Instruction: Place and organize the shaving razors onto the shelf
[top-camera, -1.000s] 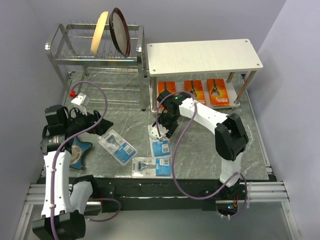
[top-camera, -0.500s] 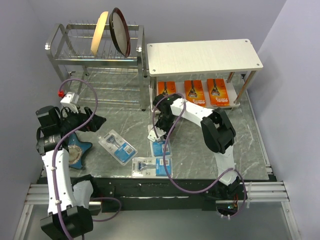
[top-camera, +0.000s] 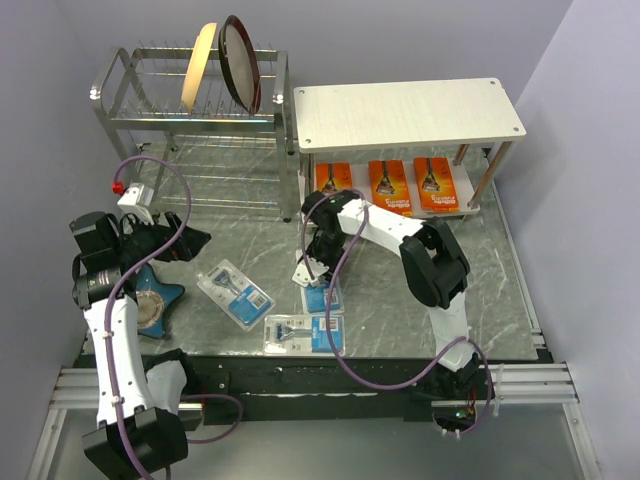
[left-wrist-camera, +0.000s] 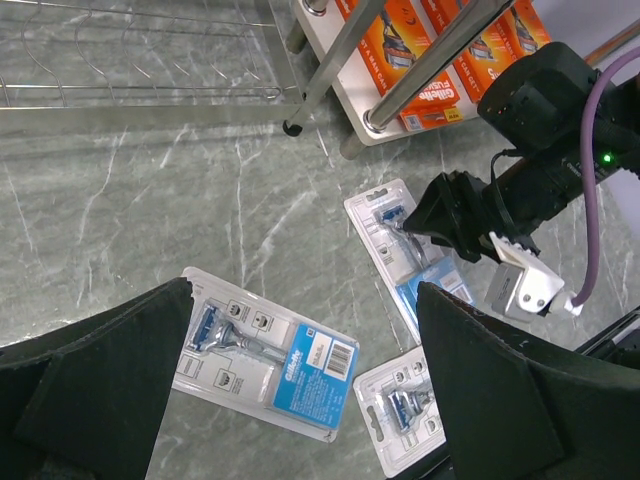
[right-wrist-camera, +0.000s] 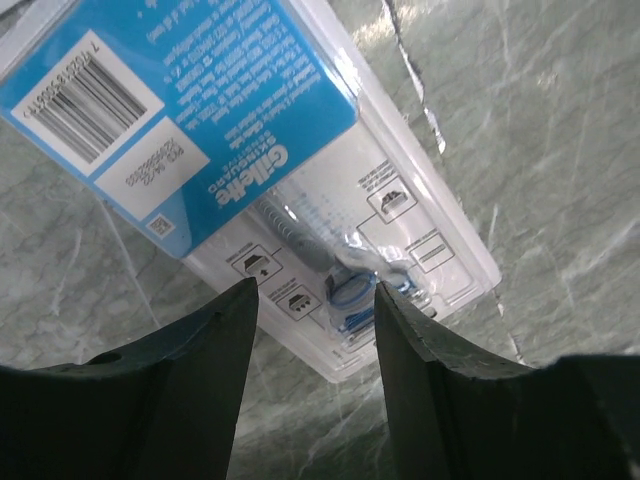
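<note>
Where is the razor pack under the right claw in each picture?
Top view: the razor pack lies at centre, beneath the right claw.
Left wrist view: right of centre, half under that claw.
Right wrist view: fills the upper middle.
Shared landmark: the grey marbled table.

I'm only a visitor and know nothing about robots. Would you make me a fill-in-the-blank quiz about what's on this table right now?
1. The orange razor packs lie on the shelf's ____ tier.
2. ____ blue-and-clear razor packs lie on the table.
3. The dish rack holds ____ plates.
4. The right gripper hangs over one of those packs with its jaws ____.

Missing words: lower; three; two; open.
</note>
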